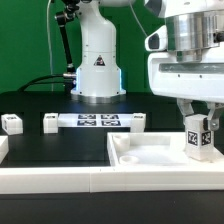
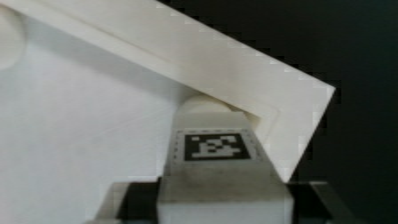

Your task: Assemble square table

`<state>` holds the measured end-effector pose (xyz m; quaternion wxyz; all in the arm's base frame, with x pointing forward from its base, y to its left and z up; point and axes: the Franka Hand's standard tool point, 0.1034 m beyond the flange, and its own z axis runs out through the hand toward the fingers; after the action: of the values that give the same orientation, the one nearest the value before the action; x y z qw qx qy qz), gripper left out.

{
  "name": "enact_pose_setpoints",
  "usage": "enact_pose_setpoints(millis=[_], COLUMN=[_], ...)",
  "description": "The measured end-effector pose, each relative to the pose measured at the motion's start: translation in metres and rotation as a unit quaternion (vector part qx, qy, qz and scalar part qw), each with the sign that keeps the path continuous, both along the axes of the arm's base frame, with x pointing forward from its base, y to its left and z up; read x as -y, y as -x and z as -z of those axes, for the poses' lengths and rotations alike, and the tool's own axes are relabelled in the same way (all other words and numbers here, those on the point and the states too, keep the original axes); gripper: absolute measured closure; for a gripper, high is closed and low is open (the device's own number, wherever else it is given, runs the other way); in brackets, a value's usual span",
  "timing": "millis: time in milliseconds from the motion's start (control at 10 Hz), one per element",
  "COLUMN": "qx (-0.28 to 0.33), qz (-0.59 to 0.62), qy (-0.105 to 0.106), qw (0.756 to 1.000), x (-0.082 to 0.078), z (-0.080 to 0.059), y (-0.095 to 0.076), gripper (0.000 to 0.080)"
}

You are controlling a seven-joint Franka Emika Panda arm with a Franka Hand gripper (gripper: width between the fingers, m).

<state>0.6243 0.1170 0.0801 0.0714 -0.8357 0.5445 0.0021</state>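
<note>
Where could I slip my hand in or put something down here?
The black table is bare between the marker board, the front rail and the square tray top. Crowded at the tray's corner on the exterior view's right, where the hand holds a leg.

A robotics lab: a white Franka arm's base (image 1: 97, 62) with a warning sticker stands on a black tabletop (image 1: 60, 150) before a green curtain (image 1: 25, 40). Black cables (image 1: 38, 82) trail beside it. Printed square tags mark the marker board (image 1: 97, 121) and a loose peg leg (image 1: 12, 124).

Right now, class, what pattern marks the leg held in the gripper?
A black-and-white square tag on the white leg, clearest in the wrist view.
</note>
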Motion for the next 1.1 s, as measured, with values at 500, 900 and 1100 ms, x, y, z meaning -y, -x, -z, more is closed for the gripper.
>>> enact_pose_setpoints(millis=[500, 900, 1100], qx=[0.005, 0.028, 0.034], qz=[-0.105, -0.289, -0.334], qy=[0.006, 0.02, 0.022], qw=[0.994, 0.957, 0.942], x=[-0.0014, -0.0012, -0.003], z=[-0.0009, -0.0003, -0.0014], y=[0.0008, 0.0004, -0.0005], gripper=[0.0158, 0.0151, 0.0151])
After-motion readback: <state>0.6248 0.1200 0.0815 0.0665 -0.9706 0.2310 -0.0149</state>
